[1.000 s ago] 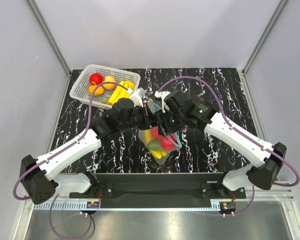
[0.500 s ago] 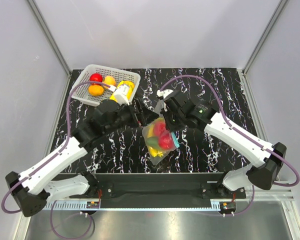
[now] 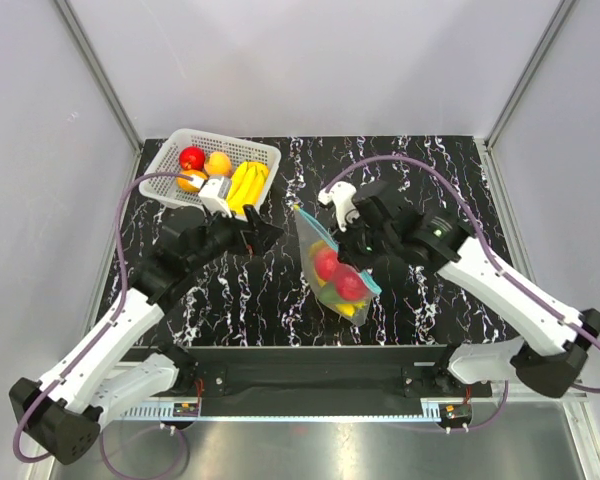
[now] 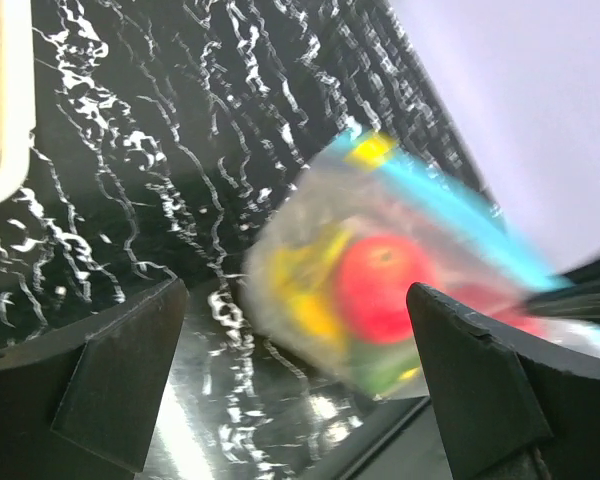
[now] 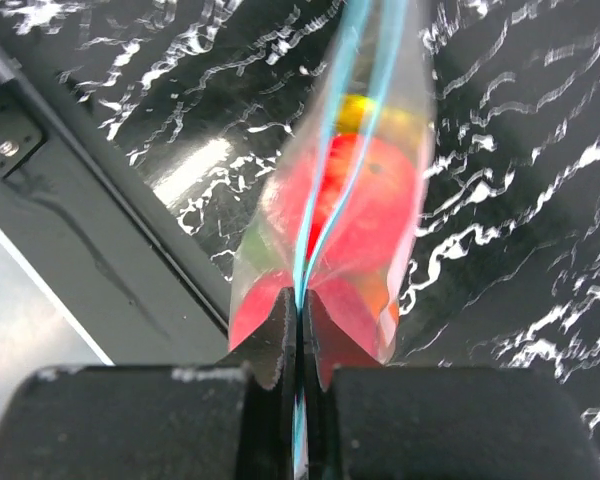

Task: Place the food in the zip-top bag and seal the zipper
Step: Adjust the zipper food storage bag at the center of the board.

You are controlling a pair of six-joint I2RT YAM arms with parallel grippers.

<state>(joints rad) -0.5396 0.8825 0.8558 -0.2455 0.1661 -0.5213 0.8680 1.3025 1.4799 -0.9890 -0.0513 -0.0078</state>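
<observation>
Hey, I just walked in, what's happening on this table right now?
The right gripper is shut on the zipper of the zip-top bag, holding the bag by that edge with red apples and some yellow fruit inside. The left gripper is open and holds nothing, off to the bag's side. Bananas and round fruits lie in the white basket.
</observation>
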